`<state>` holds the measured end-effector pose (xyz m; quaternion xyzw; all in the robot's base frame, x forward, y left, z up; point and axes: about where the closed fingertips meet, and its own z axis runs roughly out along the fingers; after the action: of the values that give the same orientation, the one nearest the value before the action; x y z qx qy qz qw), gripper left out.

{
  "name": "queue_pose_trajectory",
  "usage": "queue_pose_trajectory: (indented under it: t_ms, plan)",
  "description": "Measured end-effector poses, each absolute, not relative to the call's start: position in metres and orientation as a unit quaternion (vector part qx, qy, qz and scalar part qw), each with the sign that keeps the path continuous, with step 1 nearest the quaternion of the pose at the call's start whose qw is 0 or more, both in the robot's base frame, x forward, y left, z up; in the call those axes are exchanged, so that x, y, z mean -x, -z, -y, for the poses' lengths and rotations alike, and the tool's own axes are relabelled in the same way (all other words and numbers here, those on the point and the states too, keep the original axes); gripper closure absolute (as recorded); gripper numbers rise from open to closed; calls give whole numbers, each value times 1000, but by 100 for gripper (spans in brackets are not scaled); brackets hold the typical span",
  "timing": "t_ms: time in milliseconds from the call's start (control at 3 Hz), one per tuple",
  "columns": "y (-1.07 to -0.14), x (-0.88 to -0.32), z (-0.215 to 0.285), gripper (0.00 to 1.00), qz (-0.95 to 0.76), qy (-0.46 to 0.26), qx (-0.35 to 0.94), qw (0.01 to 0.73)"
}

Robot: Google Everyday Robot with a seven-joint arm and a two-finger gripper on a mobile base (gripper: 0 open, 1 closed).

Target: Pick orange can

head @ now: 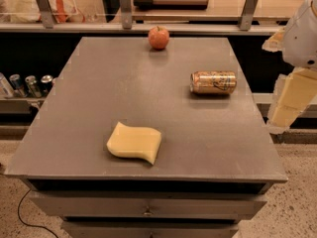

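The orange can point(213, 82) lies on its side on the right half of the grey table point(124, 83), its shiny gold body with dark and white print facing me and its silver end to the left. My gripper point(290, 103) hangs at the right edge of the view, beyond the table's right side and apart from the can, at about the can's depth. It holds nothing that I can see.
A red-orange apple point(158, 37) sits at the table's far edge. A yellow sponge point(134, 142) lies near the front. Several small silver cans point(27, 85) stand on a low shelf to the left. A railing with metal posts point(125, 6) runs behind the table.
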<state>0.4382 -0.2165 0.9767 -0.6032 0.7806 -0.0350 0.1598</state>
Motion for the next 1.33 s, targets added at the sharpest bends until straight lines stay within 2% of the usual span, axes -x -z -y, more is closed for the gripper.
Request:
queue_pose_trajectory:
  t_ms: [667, 1333]
  plan:
    - [-976, -462, 209, 0, -764, 40, 624, 161]
    - [-951, -528, 190, 0, -726, 56, 672, 135]
